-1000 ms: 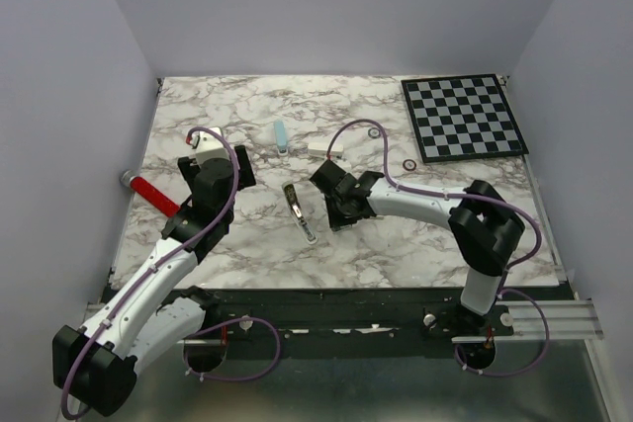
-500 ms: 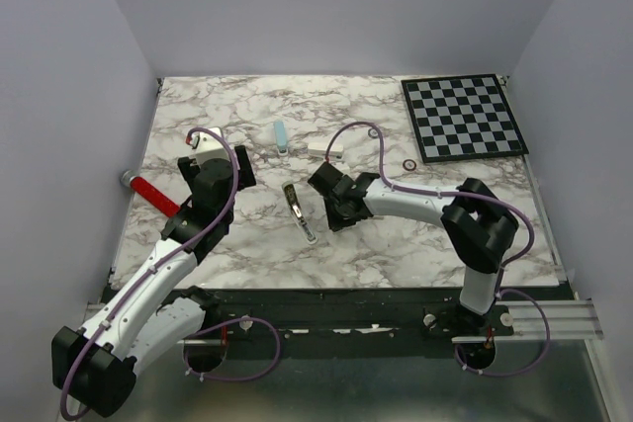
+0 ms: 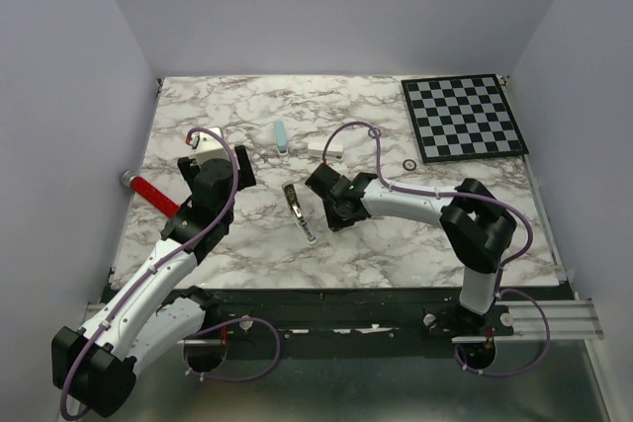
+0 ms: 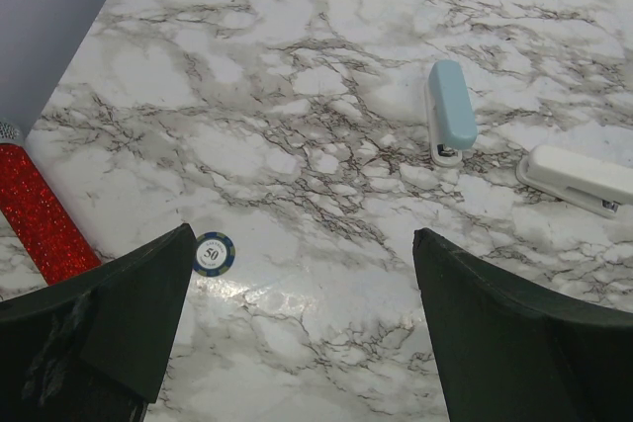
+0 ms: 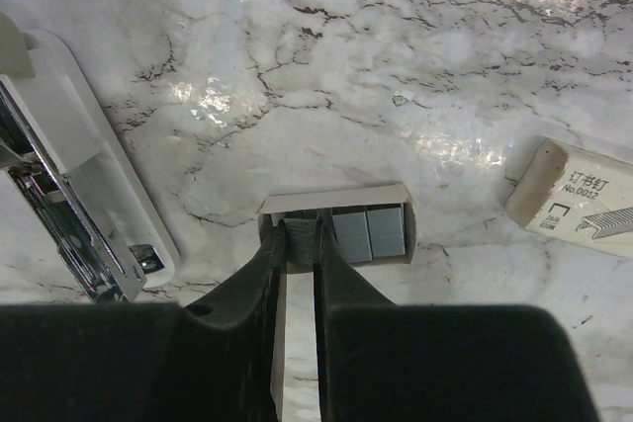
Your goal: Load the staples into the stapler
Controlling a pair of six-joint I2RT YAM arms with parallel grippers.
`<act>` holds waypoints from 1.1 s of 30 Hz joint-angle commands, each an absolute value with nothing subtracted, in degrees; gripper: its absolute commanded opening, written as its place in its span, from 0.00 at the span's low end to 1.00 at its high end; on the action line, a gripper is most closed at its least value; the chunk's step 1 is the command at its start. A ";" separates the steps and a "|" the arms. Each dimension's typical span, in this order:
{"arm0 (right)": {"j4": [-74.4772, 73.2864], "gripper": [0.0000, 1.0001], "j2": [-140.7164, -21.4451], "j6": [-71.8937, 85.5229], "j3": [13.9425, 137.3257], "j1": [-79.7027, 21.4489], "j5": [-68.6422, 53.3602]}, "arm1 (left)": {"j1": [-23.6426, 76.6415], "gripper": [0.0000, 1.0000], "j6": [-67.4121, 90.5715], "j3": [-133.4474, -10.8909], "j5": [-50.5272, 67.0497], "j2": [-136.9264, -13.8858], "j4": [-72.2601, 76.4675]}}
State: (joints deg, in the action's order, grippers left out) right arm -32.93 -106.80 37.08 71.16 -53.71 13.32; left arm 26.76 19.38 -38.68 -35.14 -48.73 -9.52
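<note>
In the right wrist view my right gripper (image 5: pixel 300 236) is shut on a grey strip of staples (image 5: pixel 305 240) inside a small open white tray (image 5: pixel 334 200). More grey staples (image 5: pixel 368 232) lie in the tray to the right. The opened stapler (image 5: pixel 69 190) lies at the left, its metal channel exposed. In the top view it (image 3: pixel 299 211) lies just left of my right gripper (image 3: pixel 334 207), which hides the tray. My left gripper (image 3: pixel 220 167) is open and empty over bare table (image 4: pixel 302 234).
A small printed white box (image 5: pixel 584 200) lies right of the tray. A blue stapler (image 4: pixel 450 111), a white stapler (image 4: pixel 579 180), a poker chip (image 4: pixel 214 253) and a red cylinder (image 4: pixel 40 224) lie near the left gripper. A chessboard (image 3: pixel 463 116) sits far right.
My right gripper has come down slightly and closed. The left arm has not moved.
</note>
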 commanded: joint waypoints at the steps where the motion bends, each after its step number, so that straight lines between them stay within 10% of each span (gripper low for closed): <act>1: -35.59 0.16 -103.37 35.07 73.39 -54.40 16.69 | 26.98 0.99 19.69 -39.38 -36.39 -47.81 -9.67; 33: -19.25 0.18 -108.10 20.74 75.15 -59.94 8.17 | 27.07 0.99 20.39 -39.55 -37.44 -47.37 -10.02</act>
State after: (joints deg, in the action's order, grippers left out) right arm -20.62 -106.65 21.96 74.65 -59.31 8.27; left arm 26.76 19.81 -38.68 -35.59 -48.14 -9.54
